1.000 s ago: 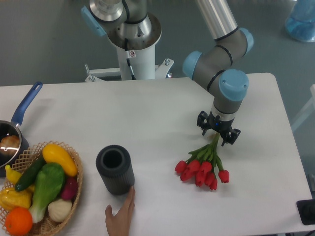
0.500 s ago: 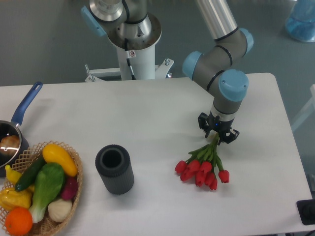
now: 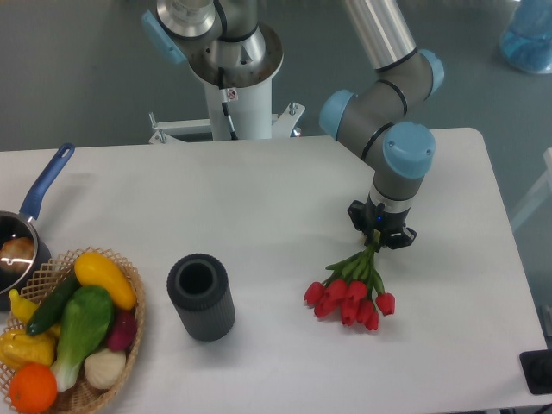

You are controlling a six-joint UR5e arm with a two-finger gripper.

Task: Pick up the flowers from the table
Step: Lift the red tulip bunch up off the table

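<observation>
Right of centre frame, the gripper (image 3: 379,236) has its jaws closed on the thin stems of the flowers (image 3: 349,293), whose red buds lie low over the table (image 3: 259,224). Held only at the stem ends, the bunch could slip or swing loose on lifting.

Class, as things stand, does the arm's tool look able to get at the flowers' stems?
Probably yes: the tool sits right at the stem end of the flowers, apparently closed on them, with nothing in between.
</observation>
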